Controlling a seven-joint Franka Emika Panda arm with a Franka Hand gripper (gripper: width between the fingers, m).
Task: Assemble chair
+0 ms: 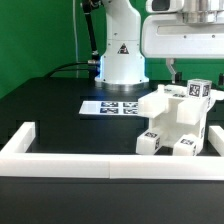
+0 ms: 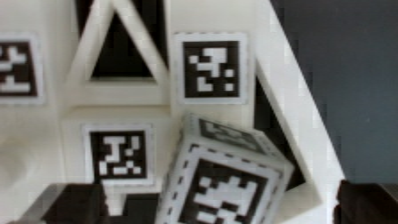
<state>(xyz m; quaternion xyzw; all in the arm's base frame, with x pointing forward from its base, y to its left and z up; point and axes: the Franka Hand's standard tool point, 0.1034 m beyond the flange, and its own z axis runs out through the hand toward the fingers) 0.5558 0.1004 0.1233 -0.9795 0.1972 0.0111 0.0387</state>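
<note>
Chair parts (image 1: 178,122) stand joined on the black desk (image 1: 55,110) beside the marker board (image 1: 112,106), and the gripper (image 1: 182,74) above them is released.

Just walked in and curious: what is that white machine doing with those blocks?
A robot arm is putting together a small chair from white tagged parts. The parts stand clustered on the black table, within a low white wall. The pincer hangs just above them, apparently holding nothing; it is open.
</note>
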